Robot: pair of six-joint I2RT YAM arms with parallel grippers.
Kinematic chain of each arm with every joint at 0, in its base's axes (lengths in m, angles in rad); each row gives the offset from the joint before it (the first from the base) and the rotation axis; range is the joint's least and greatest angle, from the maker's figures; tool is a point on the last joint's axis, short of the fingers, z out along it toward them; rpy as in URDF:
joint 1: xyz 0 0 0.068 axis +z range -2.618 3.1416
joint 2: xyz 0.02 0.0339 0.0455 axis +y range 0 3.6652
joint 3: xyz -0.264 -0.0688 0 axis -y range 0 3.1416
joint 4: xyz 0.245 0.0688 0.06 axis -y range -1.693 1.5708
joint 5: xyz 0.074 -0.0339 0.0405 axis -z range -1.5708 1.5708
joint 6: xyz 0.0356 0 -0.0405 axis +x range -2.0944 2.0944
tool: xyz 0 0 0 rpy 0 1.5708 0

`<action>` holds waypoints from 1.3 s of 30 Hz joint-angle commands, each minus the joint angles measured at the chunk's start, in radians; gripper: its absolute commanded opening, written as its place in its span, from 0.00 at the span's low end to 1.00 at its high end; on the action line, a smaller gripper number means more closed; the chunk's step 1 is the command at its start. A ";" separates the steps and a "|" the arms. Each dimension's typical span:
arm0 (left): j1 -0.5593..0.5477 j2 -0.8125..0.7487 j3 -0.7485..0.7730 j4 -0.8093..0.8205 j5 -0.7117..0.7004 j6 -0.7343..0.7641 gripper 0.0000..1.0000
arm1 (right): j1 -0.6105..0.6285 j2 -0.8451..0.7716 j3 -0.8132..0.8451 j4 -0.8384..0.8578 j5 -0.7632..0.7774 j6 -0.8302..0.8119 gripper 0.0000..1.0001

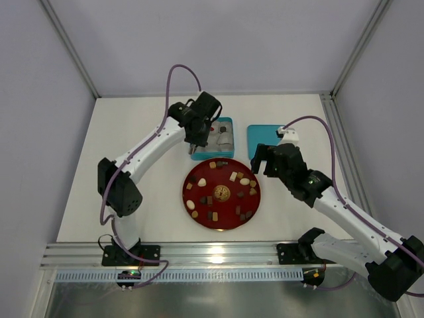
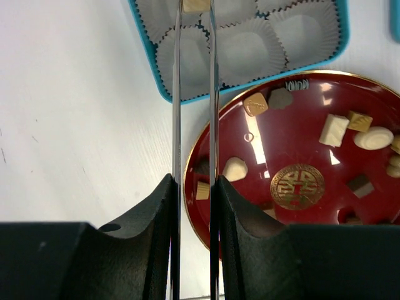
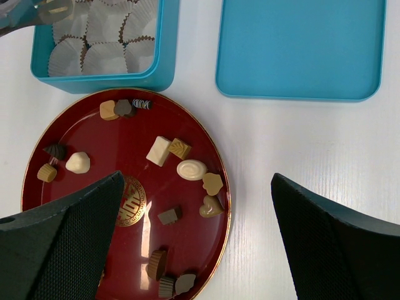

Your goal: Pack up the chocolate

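Over the left side of the teal tray (image 3: 100,82), pinching a tan piece (image 2: 195,5) between the long thin blades of the left gripper (image 1: 195,149), drawn in to a narrow slot no wider than the piece itself. Lined throughout with white pleated paper cups (image 2: 250,50). Just to the tray's right, lying flat on the white table (image 1: 119,119), well clear of the left arm: matching teal lid (image 3: 300,47). Right up against the tray's near wall, touching or not impossible to tell: red gold-rimmed plate (image 3: 125,150), strewn with the chocolate (image 3: 191,169), namely tan, cream and dark brown cubes, ovals and hearts, plus one dark piece with white stripes (image 3: 142,104) near the far rim. Stamped at the plate's middle with a gold medallion (image 2: 297,186), an ornamental character too stylised to read. Near the plate's far right rim, hovering with the right gripper (image 3: 197,178), black fingers spread wide, gripping nothing.
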State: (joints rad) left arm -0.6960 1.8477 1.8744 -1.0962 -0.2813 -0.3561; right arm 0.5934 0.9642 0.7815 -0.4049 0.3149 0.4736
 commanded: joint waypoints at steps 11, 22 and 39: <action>0.055 0.116 0.105 0.019 -0.076 0.039 0.26 | -0.003 0.010 0.033 0.031 0.007 -0.009 1.00; 0.056 0.094 0.049 0.025 -0.061 0.036 0.26 | -0.003 0.019 0.030 0.037 0.001 -0.004 1.00; 0.056 0.082 0.011 0.044 -0.058 0.034 0.32 | -0.004 0.010 0.027 0.032 -0.002 0.000 1.00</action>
State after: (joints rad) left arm -0.6456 1.9728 1.8748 -1.0885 -0.3298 -0.3298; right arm 0.5934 0.9840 0.7815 -0.4038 0.3107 0.4736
